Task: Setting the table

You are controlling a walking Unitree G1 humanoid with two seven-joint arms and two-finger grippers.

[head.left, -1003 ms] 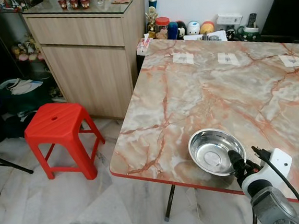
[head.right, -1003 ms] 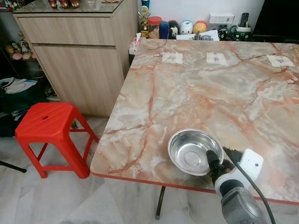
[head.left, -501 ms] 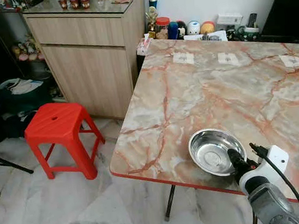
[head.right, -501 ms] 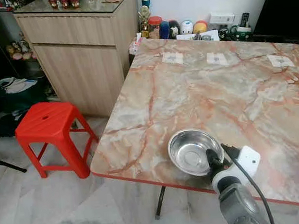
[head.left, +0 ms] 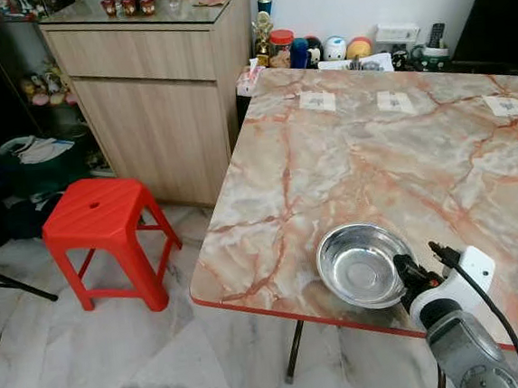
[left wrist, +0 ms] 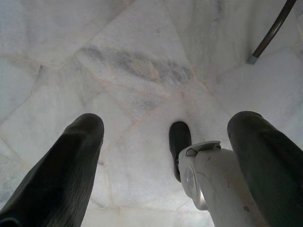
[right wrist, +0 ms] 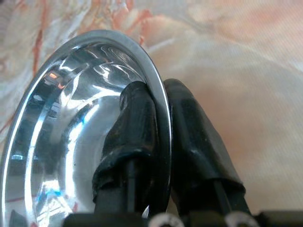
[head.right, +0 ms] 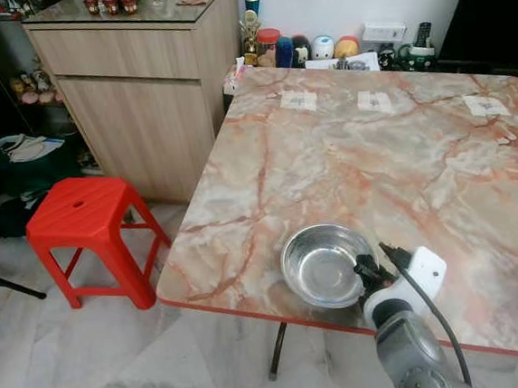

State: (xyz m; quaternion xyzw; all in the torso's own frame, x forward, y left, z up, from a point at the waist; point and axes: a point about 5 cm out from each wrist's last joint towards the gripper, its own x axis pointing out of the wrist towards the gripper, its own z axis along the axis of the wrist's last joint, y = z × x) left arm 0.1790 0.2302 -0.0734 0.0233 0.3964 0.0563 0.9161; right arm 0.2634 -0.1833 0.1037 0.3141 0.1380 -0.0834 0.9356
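Around your right gripper [right wrist: 158,127] the pink-veined marble table [head.left: 364,148] lies bare; three small white paper labels [head.left: 317,101] sit well beyond it toward the far edge, where a row of colourful jars and figurines [head.left: 319,51] lines the white wall. Off to the gripper's left, past the table edge, stand a red plastic stool [head.left: 98,222] and a light wooden cabinet [head.left: 155,94]. Nothing stands between the gripper and the shiny round steel bowl [head.left: 360,265], which rests near the table's near edge. Your right arm reaches up over that edge, its fingers [right wrist: 137,123] clamped on the bowl's rim, one inside, one outside. Your left gripper [left wrist: 165,156] hangs over the marble floor [left wrist: 137,71], fingers spread apart.
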